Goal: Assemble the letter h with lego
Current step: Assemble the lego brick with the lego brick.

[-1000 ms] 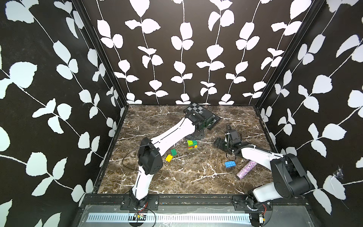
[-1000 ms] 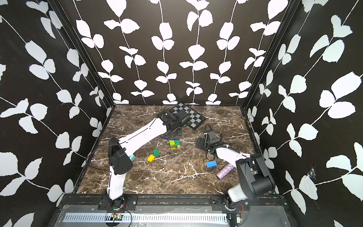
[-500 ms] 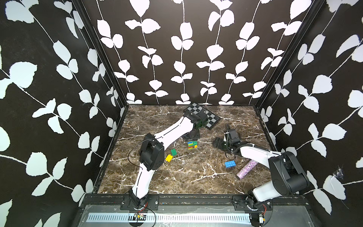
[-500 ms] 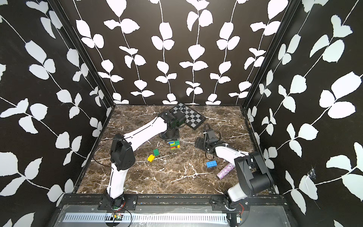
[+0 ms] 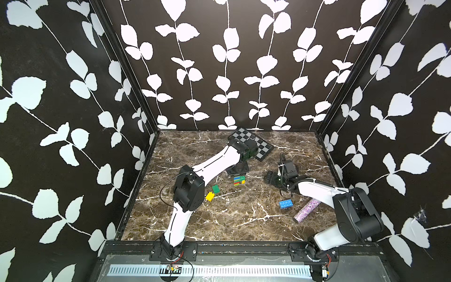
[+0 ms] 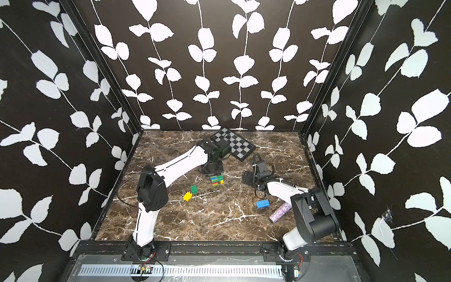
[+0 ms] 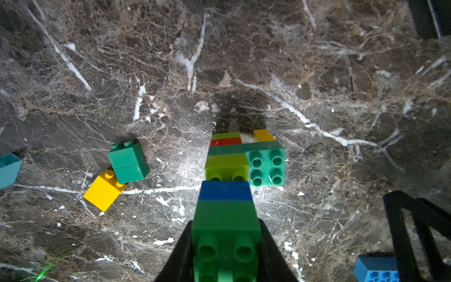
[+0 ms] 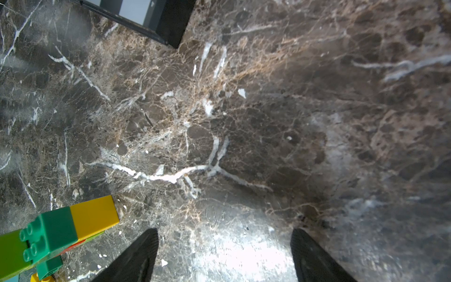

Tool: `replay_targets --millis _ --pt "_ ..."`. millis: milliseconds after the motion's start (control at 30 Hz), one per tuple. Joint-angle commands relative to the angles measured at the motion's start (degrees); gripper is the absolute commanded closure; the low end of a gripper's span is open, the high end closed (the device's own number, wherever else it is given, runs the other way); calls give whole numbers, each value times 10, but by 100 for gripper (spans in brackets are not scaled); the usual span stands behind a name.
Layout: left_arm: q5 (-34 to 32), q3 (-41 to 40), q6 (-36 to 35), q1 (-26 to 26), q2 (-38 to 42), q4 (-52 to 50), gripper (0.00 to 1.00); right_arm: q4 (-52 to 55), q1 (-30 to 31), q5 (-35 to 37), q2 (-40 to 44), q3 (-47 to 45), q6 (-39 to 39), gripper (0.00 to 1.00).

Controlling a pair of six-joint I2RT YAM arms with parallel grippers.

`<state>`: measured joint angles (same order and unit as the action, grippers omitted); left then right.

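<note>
The left gripper pinches its black jaws narrowly against the smooth sides of the topmost green block of the lego stack. The stack is a banded column of glossy plastic: green, blue, lime, a wider green slab with round studs, then red and yellow. It hangs or stands just in front of the checkered board; I cannot tell whether its foot touches the veined brown marble tabletop. The right gripper is spread wide, with only bare marble between its tapered fingers. It sits beside the stack, about as far from the board. Farther from the board lie a boxy dark green brick and a yellow brick, touching corner to side. A studded blue brick and a glittery purple cylinder lie well apart from the board.
</note>
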<state>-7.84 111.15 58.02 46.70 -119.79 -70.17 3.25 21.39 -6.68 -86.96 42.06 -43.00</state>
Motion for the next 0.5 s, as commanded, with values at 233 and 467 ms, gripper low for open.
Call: replay_targets --millis 233,467 --pt "-20 -18 23 -5 -1 1 100 -10 5 2 -3 18 6 15" --pt "-19 -30 30 -6 -6 17 100 -9 7 2 -3 18 6 15"
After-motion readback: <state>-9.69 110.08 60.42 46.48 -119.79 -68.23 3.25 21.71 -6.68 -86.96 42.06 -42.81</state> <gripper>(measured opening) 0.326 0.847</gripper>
